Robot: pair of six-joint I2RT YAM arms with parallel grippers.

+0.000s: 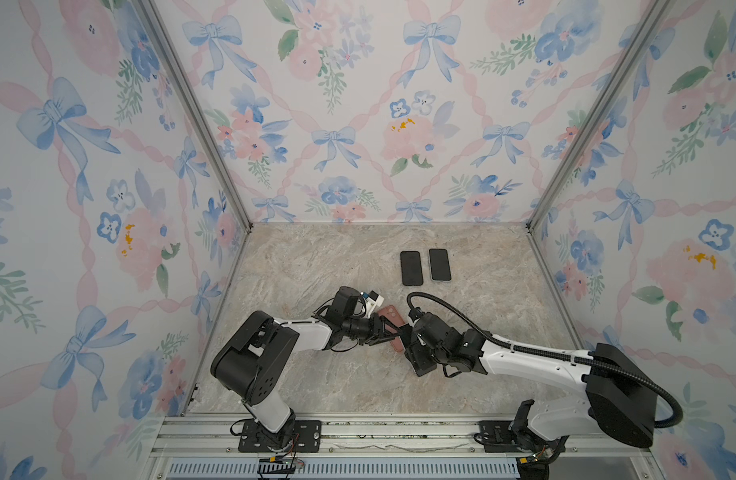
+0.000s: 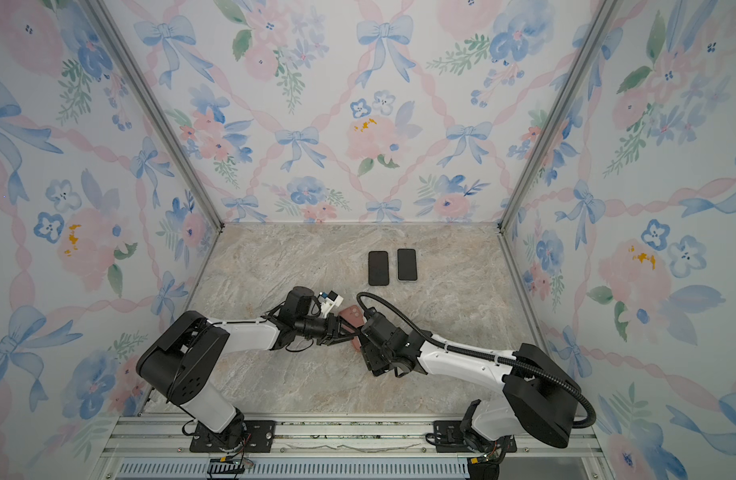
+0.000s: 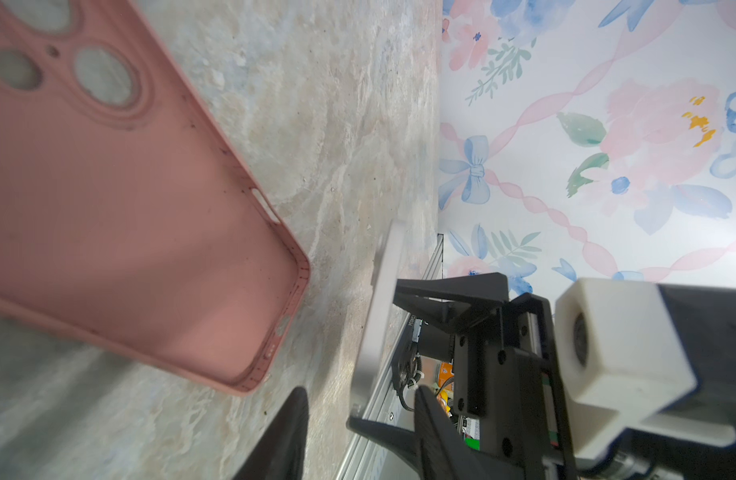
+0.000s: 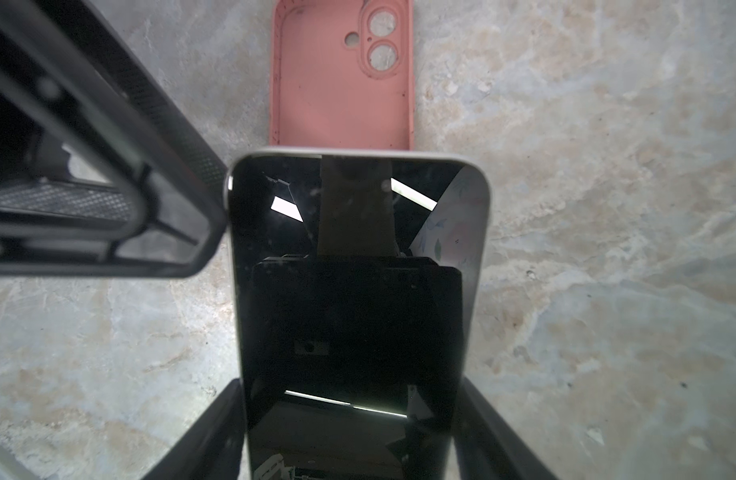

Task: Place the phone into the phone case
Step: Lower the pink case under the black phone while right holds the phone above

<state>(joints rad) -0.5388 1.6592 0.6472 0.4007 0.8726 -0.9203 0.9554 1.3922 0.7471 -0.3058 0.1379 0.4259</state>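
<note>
Marble-look table. R gripper: jaws clamp phone by long edges, screen up, mid-table. L gripper just beside phone's top corner; jaws partly open; whether they're moving unclear. Pink case flat on table, open side up, at phone's top edge.

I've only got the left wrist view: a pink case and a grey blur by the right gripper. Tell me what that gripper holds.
Observer: The right gripper grips a phone by its long edges, dark screen toward the right wrist camera.
Operator: Now give me its alignment.
Observer: In the right wrist view the phone's free end overlaps the near short end of the pink case, lengthwise in line. I cannot judge contact.
Operator: Report anything else lying around.
Observer: Two spare phones lie flat side by side toward the back of the table, in both top views.
</note>
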